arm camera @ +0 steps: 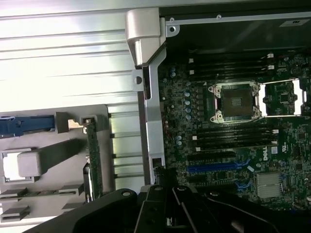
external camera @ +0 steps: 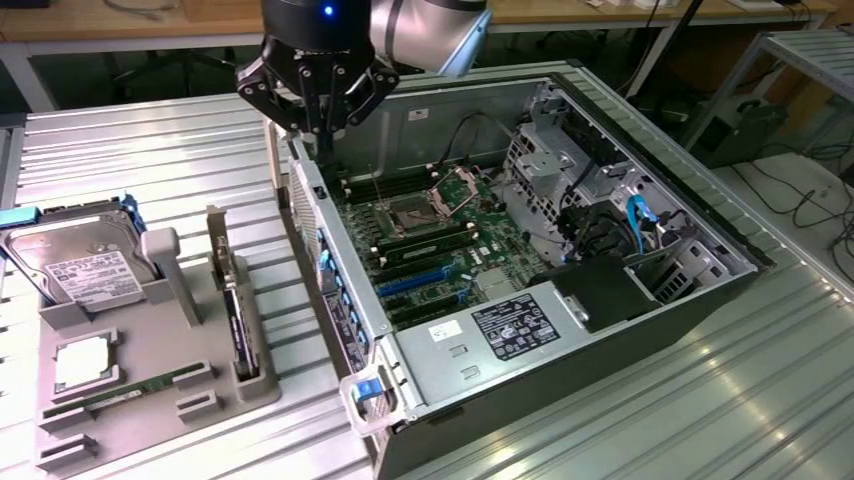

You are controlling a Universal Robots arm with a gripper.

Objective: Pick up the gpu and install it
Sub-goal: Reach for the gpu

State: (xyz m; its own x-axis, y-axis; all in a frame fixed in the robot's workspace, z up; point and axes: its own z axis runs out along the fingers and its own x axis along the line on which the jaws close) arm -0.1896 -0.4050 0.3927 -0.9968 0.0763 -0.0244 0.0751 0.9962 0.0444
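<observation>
The gripper [external camera: 320, 132] hangs above the back corner of the open computer case [external camera: 441, 115], its fingers drawn together and holding nothing. In the wrist view the gripper [arm camera: 169, 206] sits over the case's side rail, with the motherboard [arm camera: 228, 141] spread out beside it.

The gpu [external camera: 238, 315] is well apart from the gripper. In the exterior view it lies at about 7 o'clock from the gripper and 9 o'clock from the case. It stands on its long edge in a slot of the grey tray [external camera: 150, 348] on the ribbed metal table [external camera: 160, 150]. Its long axis runs roughly from 12 to 6 o'clock in the exterior view, close to parallel with the near side of the case. The pale bracket end appears to point toward 12 o'clock and the dark card body toward 6. In the wrist view the gpu [arm camera: 93, 155] shows as a thin green edge in the tray [arm camera: 58, 162].

On the same tray, at about 9 o'clock from the gpu, a hard drive [external camera: 83, 268] leans in its holder. A RAM stick [external camera: 127, 392] stands on its long edge at about 7 o'clock
</observation>
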